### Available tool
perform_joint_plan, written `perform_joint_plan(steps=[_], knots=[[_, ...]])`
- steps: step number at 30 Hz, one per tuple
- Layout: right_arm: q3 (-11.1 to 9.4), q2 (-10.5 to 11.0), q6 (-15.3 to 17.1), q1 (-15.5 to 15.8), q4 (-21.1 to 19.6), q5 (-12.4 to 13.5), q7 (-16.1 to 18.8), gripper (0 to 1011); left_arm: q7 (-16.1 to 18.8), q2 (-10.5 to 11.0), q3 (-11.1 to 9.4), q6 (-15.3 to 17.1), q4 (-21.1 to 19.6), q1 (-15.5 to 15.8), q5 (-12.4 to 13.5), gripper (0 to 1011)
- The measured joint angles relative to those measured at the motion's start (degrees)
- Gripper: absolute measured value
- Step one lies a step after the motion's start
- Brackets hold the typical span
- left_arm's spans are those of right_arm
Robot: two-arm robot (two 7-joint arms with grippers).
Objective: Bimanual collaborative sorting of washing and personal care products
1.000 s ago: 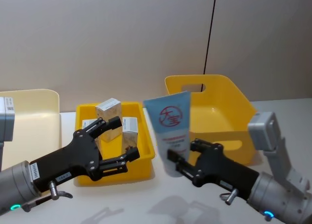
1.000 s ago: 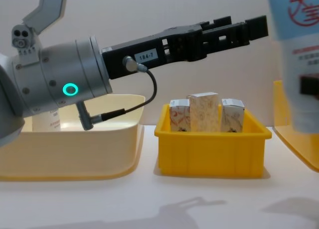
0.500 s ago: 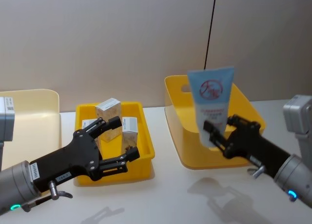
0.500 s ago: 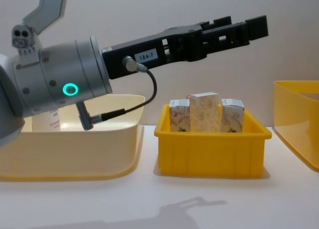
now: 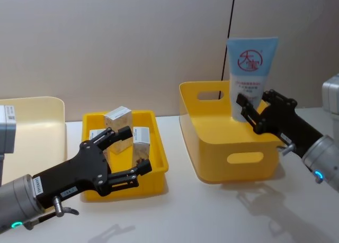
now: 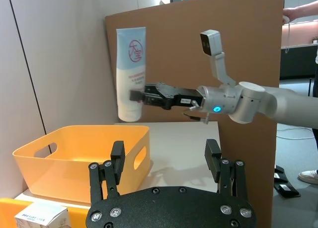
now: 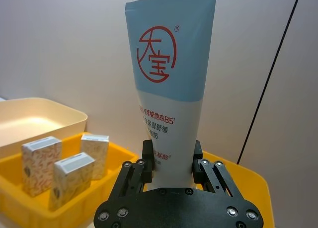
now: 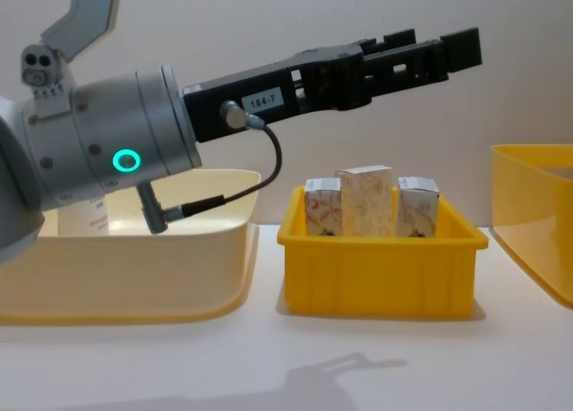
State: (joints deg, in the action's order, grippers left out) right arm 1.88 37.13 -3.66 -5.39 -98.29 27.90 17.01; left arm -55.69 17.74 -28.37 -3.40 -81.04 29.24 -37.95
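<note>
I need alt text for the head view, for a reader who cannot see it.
The right gripper holds a pale-blue tube upright above the large yellow bin. The left gripper, open, hovers over a small yellow tray of white cartons.

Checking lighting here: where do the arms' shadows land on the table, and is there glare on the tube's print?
Head view: soft shadows on the table under the left gripper and before the large yellow bin, below the right gripper holding the tube. Chest view: a faint arm shadow before the small yellow bin. Right wrist view: print evenly lit, no glare.
</note>
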Motion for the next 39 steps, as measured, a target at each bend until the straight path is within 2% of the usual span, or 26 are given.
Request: perform_joint_plan(steps=[5, 11, 24, 39], knots=[[0.5, -0.7, 0.0, -2.6, 2.3, -0.3, 0.3, 429, 0.0, 0.0, 0.0, 0.0, 0.0, 0.0, 0.0, 1003], [1.4, -1.8, 2.1, -4.9, 4.7, -0.7, -0.3, 429, 0.0, 0.0, 0.0, 0.0, 0.0, 0.0, 0.0, 1003], [2.8, -4.4, 8.0, -6.5, 7.7, -1.9, -4.1, 429, 0.0, 0.0, 0.0, 0.0, 0.0, 0.0, 0.0, 1003], [4.0, -7.0, 10.5, -7.8, 10.4, -3.1, -6.4, 429, 0.0, 0.0, 0.0, 0.0, 0.0, 0.0, 0.0, 1003]])
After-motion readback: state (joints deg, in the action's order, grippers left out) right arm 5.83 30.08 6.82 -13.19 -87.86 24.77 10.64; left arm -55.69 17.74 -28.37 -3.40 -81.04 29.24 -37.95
